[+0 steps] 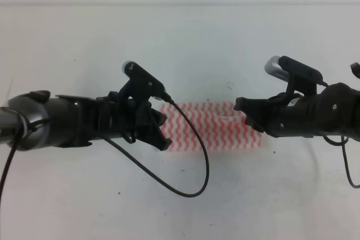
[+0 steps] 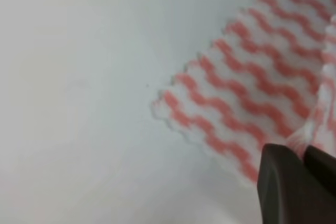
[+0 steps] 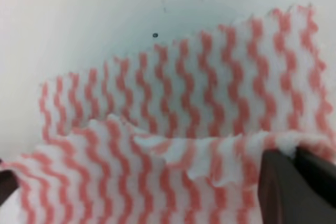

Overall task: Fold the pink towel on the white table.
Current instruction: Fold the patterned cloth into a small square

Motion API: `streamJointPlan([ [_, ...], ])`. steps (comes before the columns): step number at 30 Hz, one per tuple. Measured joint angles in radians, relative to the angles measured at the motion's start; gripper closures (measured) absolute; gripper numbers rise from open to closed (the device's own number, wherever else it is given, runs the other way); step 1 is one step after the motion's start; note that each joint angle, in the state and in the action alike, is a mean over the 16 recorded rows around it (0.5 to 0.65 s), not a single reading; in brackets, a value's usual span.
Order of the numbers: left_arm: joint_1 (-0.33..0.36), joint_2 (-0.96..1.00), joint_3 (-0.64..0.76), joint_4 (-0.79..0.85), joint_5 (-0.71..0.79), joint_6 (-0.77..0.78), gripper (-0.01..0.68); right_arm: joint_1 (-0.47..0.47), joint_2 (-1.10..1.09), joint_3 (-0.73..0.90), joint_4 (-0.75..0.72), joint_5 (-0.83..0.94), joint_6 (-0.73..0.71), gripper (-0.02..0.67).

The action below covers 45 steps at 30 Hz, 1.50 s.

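The pink towel (image 1: 216, 127) lies flat in the middle of the white table (image 1: 180, 43), a short wide strip of pink and white zigzags. My left gripper (image 1: 163, 134) sits at its left end. In the left wrist view this gripper (image 2: 303, 157) is shut on a pinched-up edge of the towel (image 2: 247, 87). My right gripper (image 1: 247, 117) is at the towel's right end. The right wrist view shows that gripper (image 3: 295, 157) shut on a raised, folded-over edge of the towel (image 3: 173, 103).
A black cable (image 1: 197, 178) loops from the left arm down over the table in front of the towel. The table's far edge (image 1: 180, 4) runs across the top of the high view. Small dark specks dot the surface.
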Motion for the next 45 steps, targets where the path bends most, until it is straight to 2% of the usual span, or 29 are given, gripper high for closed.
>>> streamJointPlan([
  [45, 0.0, 0.037, -0.061, 0.001, -0.038, 0.023, 0.676, -0.004, 0.046, -0.072, -0.036, -0.015, 0.0, 0.666],
])
